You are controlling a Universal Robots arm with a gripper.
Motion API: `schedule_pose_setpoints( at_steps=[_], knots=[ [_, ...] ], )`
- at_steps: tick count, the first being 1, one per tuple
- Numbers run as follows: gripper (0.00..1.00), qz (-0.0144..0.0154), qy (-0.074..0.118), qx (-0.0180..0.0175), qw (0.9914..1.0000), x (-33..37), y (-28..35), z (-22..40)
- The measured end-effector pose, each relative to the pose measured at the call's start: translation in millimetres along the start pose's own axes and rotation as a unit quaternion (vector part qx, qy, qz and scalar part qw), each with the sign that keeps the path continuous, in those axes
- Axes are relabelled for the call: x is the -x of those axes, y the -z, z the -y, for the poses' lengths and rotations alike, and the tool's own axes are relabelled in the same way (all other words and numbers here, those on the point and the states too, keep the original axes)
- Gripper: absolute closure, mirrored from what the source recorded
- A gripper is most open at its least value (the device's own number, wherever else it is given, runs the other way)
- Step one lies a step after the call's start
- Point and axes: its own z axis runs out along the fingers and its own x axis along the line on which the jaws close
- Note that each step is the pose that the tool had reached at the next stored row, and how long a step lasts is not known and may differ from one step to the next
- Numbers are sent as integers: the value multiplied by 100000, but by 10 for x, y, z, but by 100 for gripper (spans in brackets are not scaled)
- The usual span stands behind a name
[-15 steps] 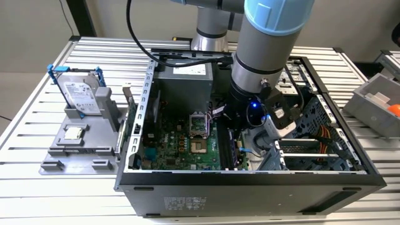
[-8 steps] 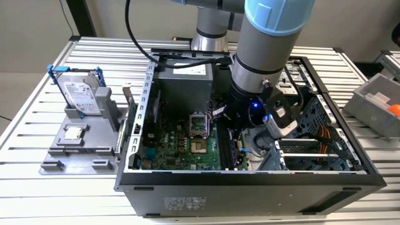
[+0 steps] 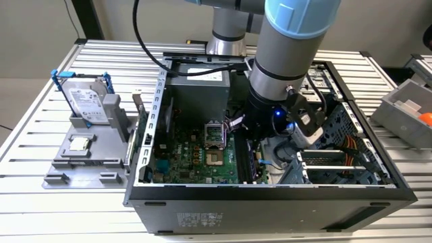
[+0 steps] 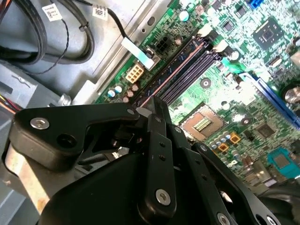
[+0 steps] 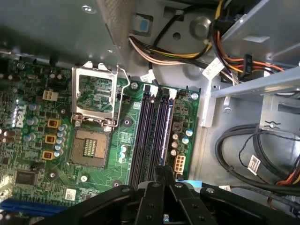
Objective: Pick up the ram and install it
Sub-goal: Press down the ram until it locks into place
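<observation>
- One open black desktop computer case (image 3: 270, 202) lies on its side on the slatted metal bench (image 3: 40, 212). One green motherboard (image 3: 192, 162) sits inside it.
- One grey plastic fixture (image 3: 84, 162) sits on the bench just beside the case, on the exterior view's left.
- The fixture carries one silver hard drive in a blue-handled frame (image 3: 88, 104) and one small square silver chip (image 3: 80, 144).
- One grey bin (image 3: 405, 114) stands well apart at the exterior view's right.
- The first wrist view shows four long dark memory slots (image 5: 154, 136) running side by side in two pairs. Next to them is one square processor socket (image 5: 89, 147) with its metal frame (image 5: 96, 101) swung up.
- One grey robot arm (image 3: 284, 55) reaches down into the case.
- Its black gripper (image 5: 162, 169) hangs directly over the near end of the memory slots, in both wrist views (image 4: 155, 104).
- The fingers (image 5: 161, 185) are pressed together at the tips, with no gap visible between them.
- The ram, a long thin circuit-board stick, cannot be picked out for certain. One slot of the pair nearer the case's cables shows a bluish line along its length, but whether that is the stick seated there cannot be told.
</observation>
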Motion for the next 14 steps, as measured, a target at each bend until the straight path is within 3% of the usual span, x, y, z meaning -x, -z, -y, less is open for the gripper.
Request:
schedule_pose_setpoints(
  at_steps=[8,14],
  knots=[
    [100,-204,4093,191,99916,0,0,0],
    [100,-366,7309,338,99731,0,0,0]
  ],
)
